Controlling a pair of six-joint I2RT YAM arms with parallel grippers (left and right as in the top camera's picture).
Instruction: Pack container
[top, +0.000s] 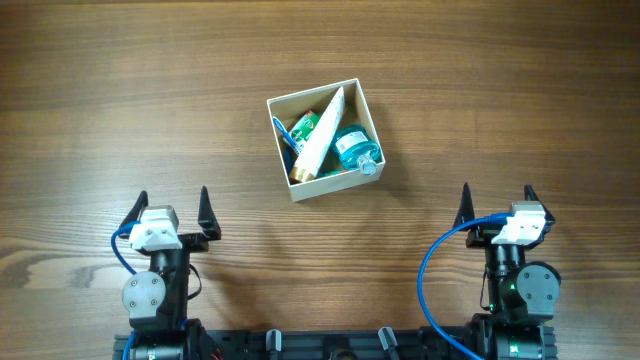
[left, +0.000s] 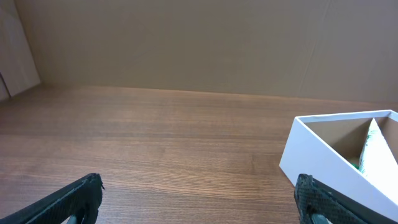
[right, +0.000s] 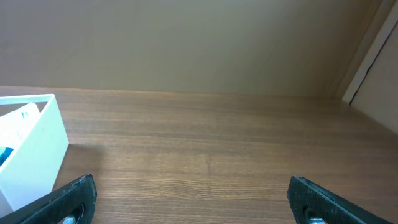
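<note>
Evidently both arms sit parked along the near edge of the brown wooden desk (top: 100, 100). Toward the near left corner, the left end effector (top: 172, 198) hangs with its black fingers spread wide and nothing between them, probably pulled back so the load stays unobstructed.

Near the middle of the desk, a little toward the far edge, stands the white square cardboard box (top: 325, 187), turned slightly askew. Inside it a long white plastic tube with a gold cap (top: 320, 140) lies diagonally from corner to corner, likely because it is too long to lie along a wall. A green packet (top: 303, 128) is wedged on its left and a teal bottle with a clear cap (top: 355, 148) on its right.

Toward the near right corner, the right end effector (top: 497, 195) is likewise spread and empty. With these items inside the box, packing looks finished or nearly so.
</note>
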